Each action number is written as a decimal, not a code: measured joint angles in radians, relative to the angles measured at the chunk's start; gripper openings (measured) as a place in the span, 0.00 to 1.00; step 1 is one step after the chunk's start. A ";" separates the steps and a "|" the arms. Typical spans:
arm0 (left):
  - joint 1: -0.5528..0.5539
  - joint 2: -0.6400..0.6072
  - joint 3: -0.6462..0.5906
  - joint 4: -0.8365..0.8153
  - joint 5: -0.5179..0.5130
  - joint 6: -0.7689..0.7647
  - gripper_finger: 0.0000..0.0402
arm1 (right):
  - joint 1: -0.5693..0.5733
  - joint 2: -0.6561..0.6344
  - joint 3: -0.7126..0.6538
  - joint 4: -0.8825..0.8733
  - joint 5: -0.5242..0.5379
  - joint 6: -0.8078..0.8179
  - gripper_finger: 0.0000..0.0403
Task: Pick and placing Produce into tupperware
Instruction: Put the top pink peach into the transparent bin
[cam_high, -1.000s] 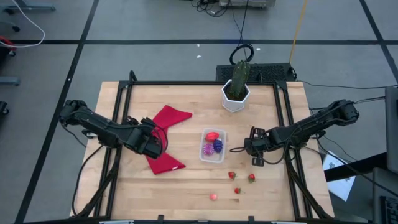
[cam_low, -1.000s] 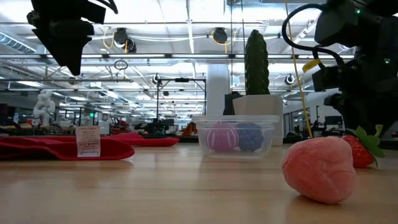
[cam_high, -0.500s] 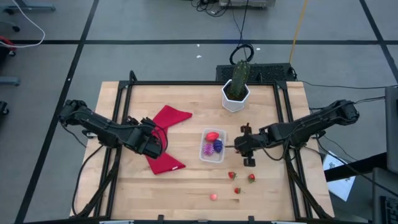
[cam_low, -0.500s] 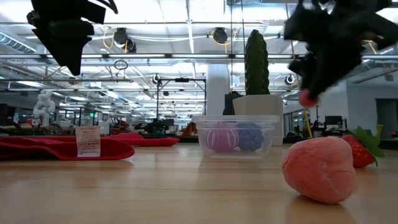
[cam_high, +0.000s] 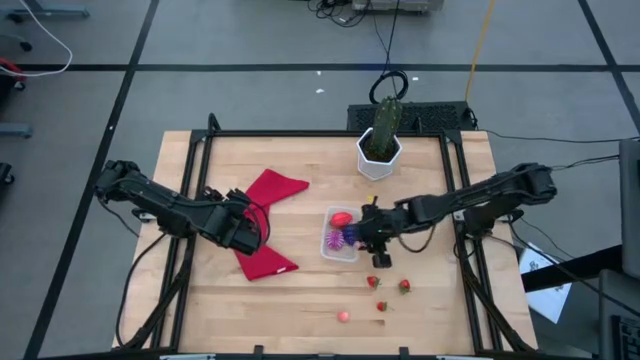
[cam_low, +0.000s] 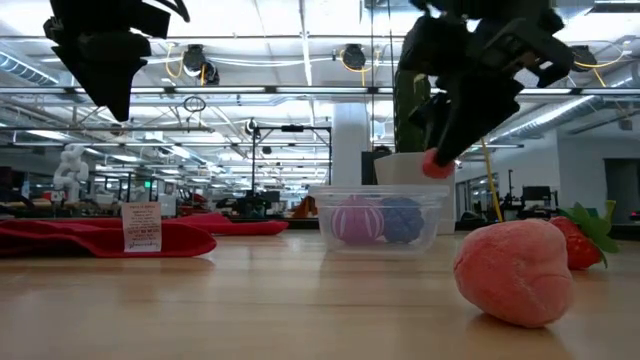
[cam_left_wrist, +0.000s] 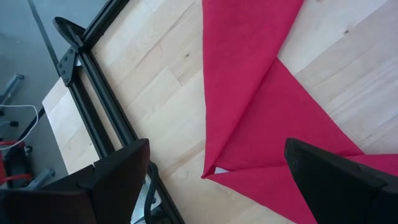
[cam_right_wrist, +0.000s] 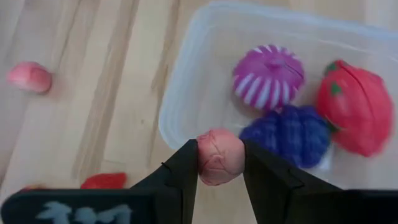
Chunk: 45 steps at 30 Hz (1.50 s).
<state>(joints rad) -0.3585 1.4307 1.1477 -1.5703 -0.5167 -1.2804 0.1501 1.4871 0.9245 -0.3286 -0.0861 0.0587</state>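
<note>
The clear tupperware (cam_high: 328, 246) stands mid-table and holds a red piece (cam_right_wrist: 352, 106), a pink striped piece (cam_right_wrist: 268, 76) and a purple piece (cam_right_wrist: 287, 135). My right gripper (cam_high: 366, 236) hangs just off its right rim, shut on a small pink piece of produce (cam_low: 437, 165). On the wood nearer the front lie red strawberries (cam_high: 373, 282) (cam_high: 404, 286) (cam_high: 381, 306) and a pink piece (cam_high: 343, 316). My left gripper (cam_high: 256, 228) waits open above the red cloth (cam_high: 268, 222). My right gripper pinches the pink piece (cam_right_wrist: 219, 155) by two opposite sides between its two fingertips (cam_right_wrist: 185, 163). The fingers slant down from the table's right side. The piece is lifted clear, above the wood just beside the tupperware's rim (cam_right_wrist: 171, 118).
A green cactus in a white hexagonal pot (cam_high: 380, 150) stands at the far edge, behind the tupperware. The red cloth covers the table's left middle. Black rails (cam_high: 462, 200) run along both sides. Bare wood lies along the near left.
My right gripper, shut on the pink piece, has gone toward the table's left edge, up and over to the tupperware's right rim, rolling and tipping as it went. The piece has stayed between the fingertips, clear of the table.
</note>
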 joint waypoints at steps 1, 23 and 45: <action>0.000 0.000 0.000 0.000 0.000 0.000 0.94 | 0.000 0.023 0.018 0.000 -0.011 -0.009 0.26; 0.000 0.000 0.000 0.001 -0.008 0.014 0.94 | 0.002 0.184 0.138 -0.069 -0.051 -0.053 0.26; 0.000 0.000 0.000 0.004 -0.009 0.015 0.94 | 0.003 0.176 0.138 -0.104 -0.051 -0.058 0.26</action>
<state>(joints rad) -0.3588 1.4307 1.1477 -1.5661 -0.5259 -1.2652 0.1528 1.6630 1.0630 -0.4328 -0.1368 0.0003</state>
